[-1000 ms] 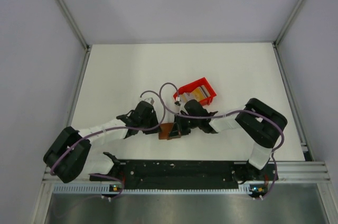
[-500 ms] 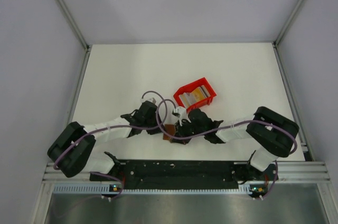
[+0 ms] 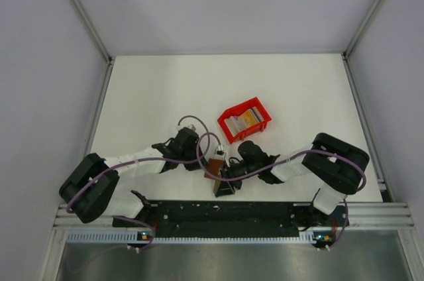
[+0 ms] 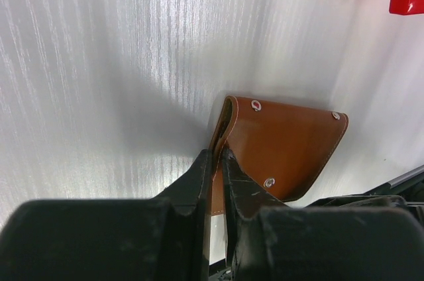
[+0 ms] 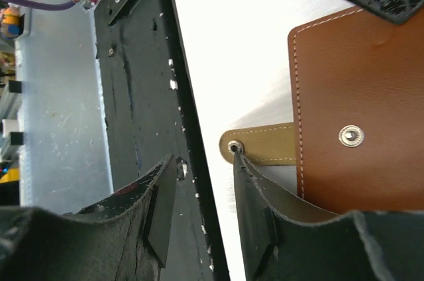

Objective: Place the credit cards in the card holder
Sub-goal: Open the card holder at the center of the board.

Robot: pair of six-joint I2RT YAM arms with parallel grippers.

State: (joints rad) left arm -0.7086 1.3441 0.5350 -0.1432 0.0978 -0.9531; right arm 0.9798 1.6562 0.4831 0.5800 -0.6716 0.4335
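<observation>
Pulled nearer the black base rail (image 3: 225, 213) over the last second: card holder (image 3: 216, 164) and the right gripper with it. Red plastic box (image 3: 245, 120) now uncovered where the right arm had overlapped its near corner.

Now lying brown and partly unfolded on the white table (image 3: 165, 89), between the two grippers and just short of the rail. Pinched at its folded edge by the left gripper (image 4: 216, 156), jaws nearly together with only the leather between them. Flanked on the other side by the right gripper (image 5: 202, 158), jaws apart, bare table and rail showing through the gap. Tan snap tab (image 5: 265, 143) of the holder touching the inner tip of one finger (image 5: 255, 208), not clamped.

Credit cards (image 3: 242, 120) inside the red box, apart from the holder — orange-yellow toward the right, pale grey toward the left.

Purple cables (image 3: 190, 118) looping over the grippers and hiding part of the holder from above. Pale grey walls and aluminium frame posts (image 3: 79, 9) around the table.
</observation>
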